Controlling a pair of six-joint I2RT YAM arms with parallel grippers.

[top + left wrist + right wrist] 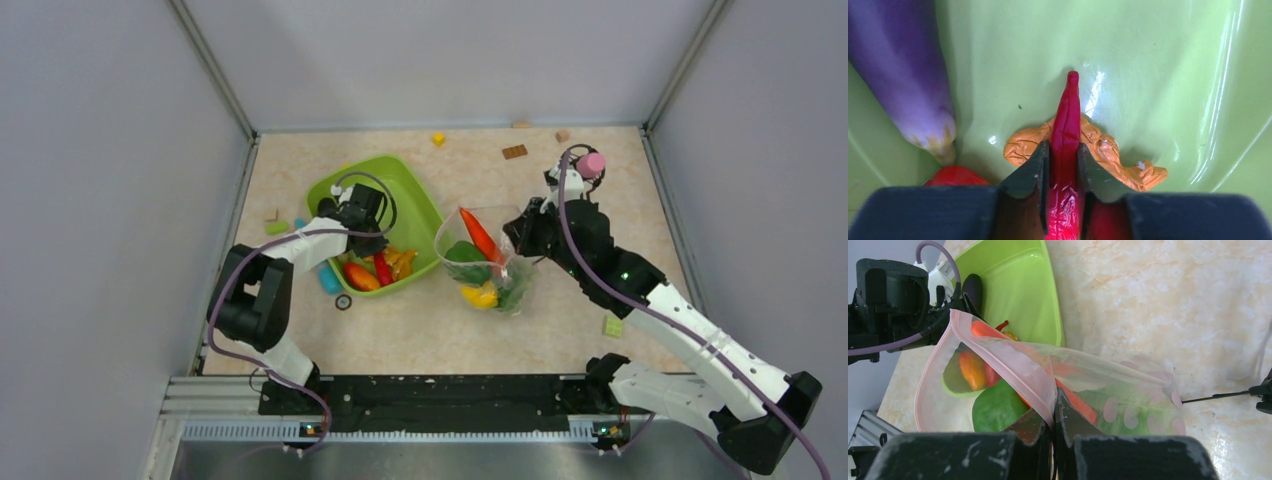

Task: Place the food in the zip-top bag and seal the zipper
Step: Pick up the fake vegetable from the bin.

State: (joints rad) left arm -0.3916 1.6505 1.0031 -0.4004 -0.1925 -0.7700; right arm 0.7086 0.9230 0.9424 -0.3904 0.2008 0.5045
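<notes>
Left jaws narrowed, clamped on red chilli (1068, 112) in green tray (1158, 60), eggplant (895, 70) beside it. Right jaws pinched together on zip-top bag (1128, 390) at zipper (1013, 365). Bag holds carrot (479, 236), green pepper (998, 407), lemon (481, 295).

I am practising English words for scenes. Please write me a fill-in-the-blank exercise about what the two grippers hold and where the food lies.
1. The left gripper grips the red ____.
2. The right gripper pinches the clear ____ at its pink zipper.
3. The eggplant lies in the green ____.

Missing words: chilli; bag; tray.
</notes>
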